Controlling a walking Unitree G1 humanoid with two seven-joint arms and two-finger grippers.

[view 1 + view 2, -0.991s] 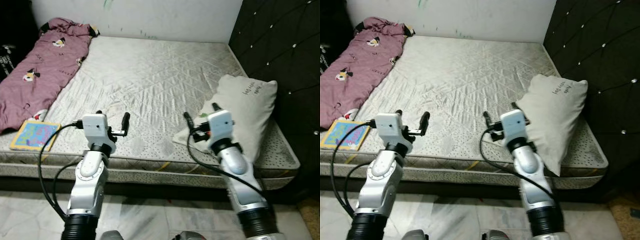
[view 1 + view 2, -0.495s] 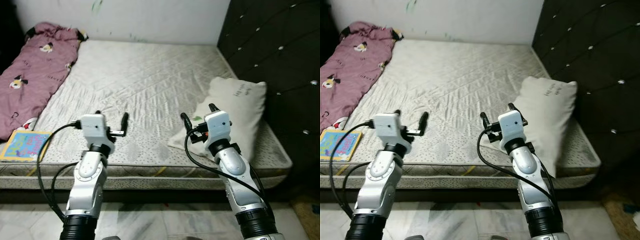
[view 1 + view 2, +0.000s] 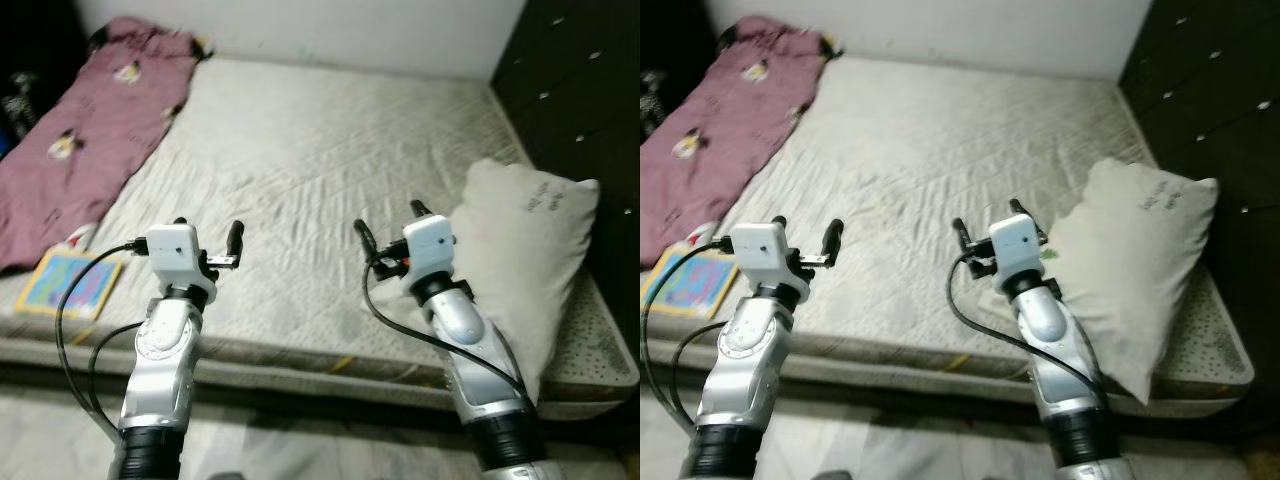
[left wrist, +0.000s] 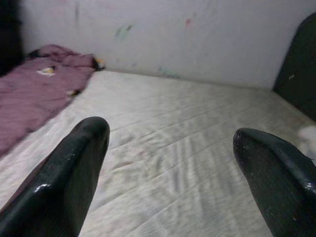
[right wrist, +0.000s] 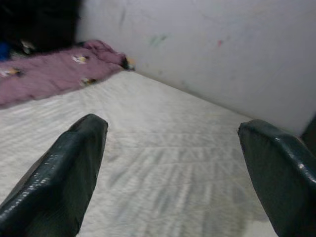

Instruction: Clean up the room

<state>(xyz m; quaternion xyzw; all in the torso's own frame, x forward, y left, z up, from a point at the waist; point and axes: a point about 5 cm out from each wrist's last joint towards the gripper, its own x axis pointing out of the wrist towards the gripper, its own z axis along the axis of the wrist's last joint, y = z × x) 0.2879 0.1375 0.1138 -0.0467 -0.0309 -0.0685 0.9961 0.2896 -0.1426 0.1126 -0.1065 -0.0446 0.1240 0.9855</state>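
Note:
Before me is a bare grey quilted mattress [image 3: 320, 150]. A pink blanket [image 3: 90, 130] with cartoon prints lies rumpled along its far left side. A colourful flat book [image 3: 70, 283] rests at the near left edge. A white pillow [image 3: 530, 250] leans at the near right corner. My left gripper [image 3: 208, 228] hovers open over the near edge, to the right of the book, holding nothing. My right gripper [image 3: 388, 220] is open and holding nothing too, just left of the pillow. In the wrist views the left gripper [image 4: 173, 168] and right gripper [image 5: 173, 168] point across the mattress toward the wall.
A dark tufted headboard [image 3: 590, 90] rises along the right side of the bed. A white wall [image 4: 173, 34] closes off the far end. Pale tiled floor [image 3: 50, 400] shows in front of the bed. Something dark [image 3: 15, 95] stands at the far left.
The whole picture has swung right and blurred, so the camera has turned left. Both arms keep the same raised pose, with grippers open as before.

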